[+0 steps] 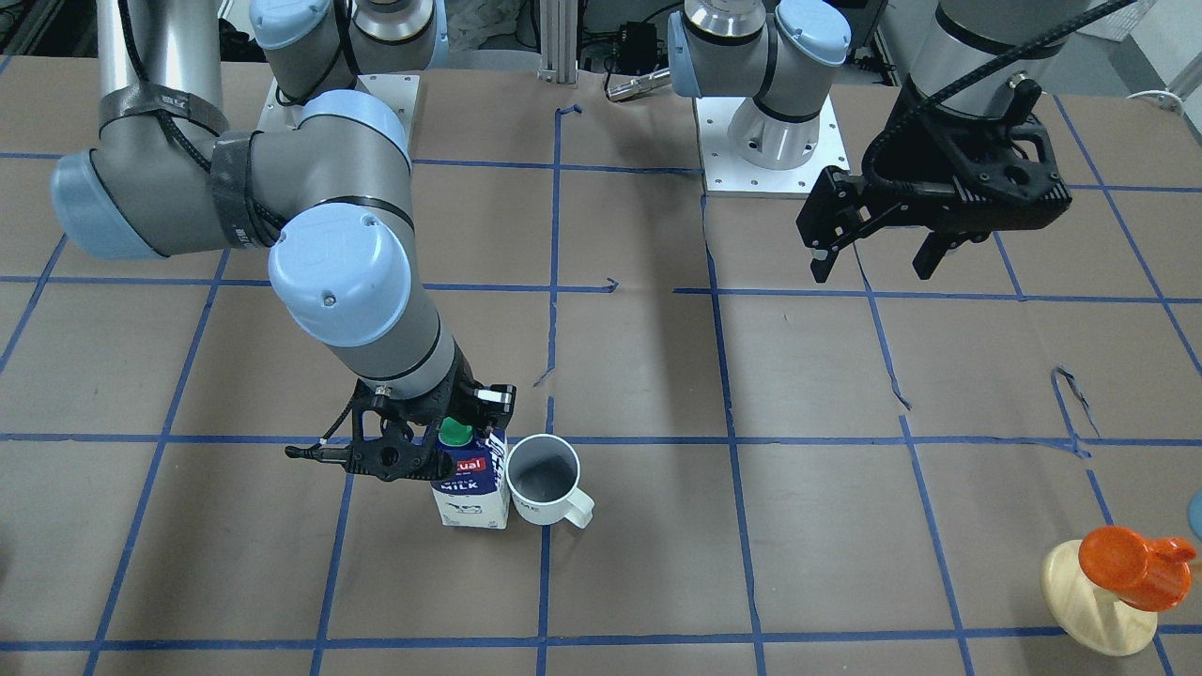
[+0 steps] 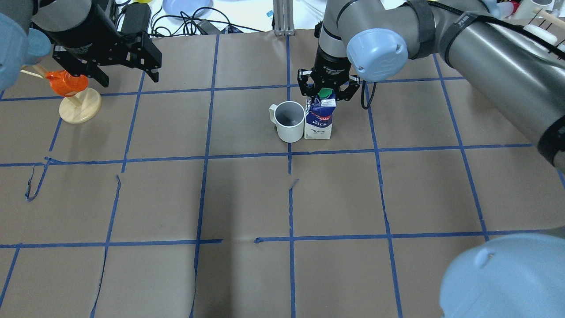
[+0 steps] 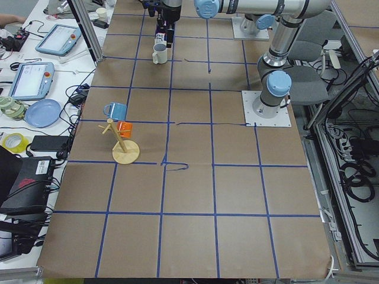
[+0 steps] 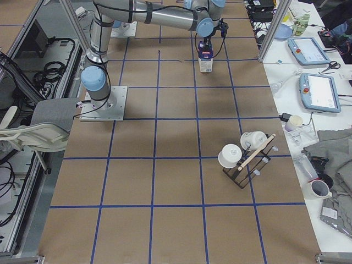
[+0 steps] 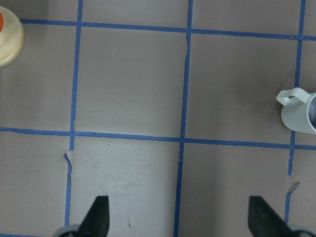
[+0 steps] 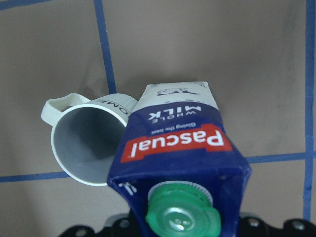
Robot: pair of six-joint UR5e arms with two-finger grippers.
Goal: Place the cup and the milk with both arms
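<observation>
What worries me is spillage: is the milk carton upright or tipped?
Upright: the milk carton stands beside the white mug, green cap uppermost.

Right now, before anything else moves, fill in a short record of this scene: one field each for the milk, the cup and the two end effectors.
milk: upright on the table, green cap on top
cup: upright, empty, right beside the milk, handle pointing away from it
contact between them: cannot tell, no clear gap shows
right end effector: at the milk's top, fingers either side of the green cap, grip unclear
left end effector: open, empty, above bare table, far from both
</observation>
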